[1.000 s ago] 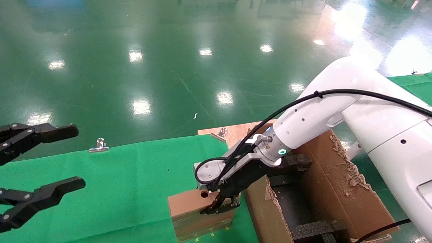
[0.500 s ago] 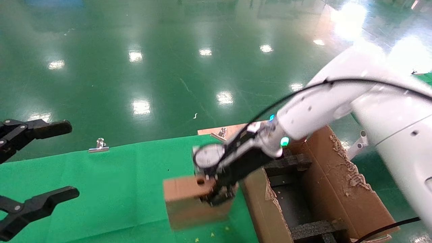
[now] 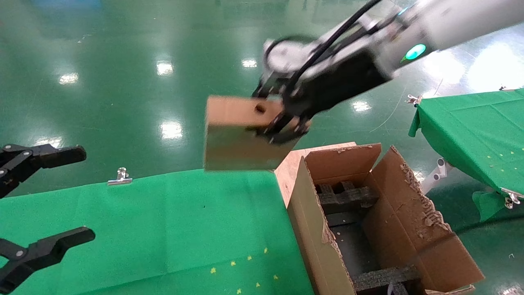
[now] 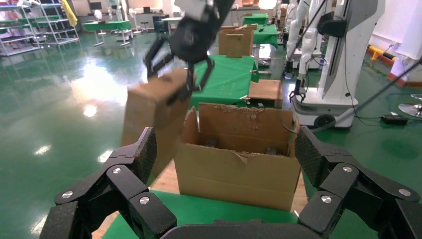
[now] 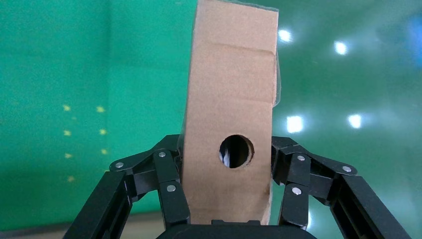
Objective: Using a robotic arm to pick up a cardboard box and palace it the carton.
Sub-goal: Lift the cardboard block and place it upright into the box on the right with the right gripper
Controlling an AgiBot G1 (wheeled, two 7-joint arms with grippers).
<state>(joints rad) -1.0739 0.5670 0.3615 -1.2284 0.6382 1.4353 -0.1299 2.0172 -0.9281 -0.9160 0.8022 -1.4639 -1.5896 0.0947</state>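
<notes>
The right gripper (image 3: 282, 123) is clamped on the cardboard box (image 3: 241, 135), which hangs high and just left of the carton (image 3: 303, 229), so it needs to go right and down; the left gripper (image 3: 45, 200) sits wide open, well off to the left.

carton (image 3: 327, 229) front cut off, robotic arm (image 3: 450, 20) blurred

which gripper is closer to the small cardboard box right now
Right. The right gripper is shut on the cardboard box, holding it in the air; the left gripper hangs open, well off to the box's left.
</notes>
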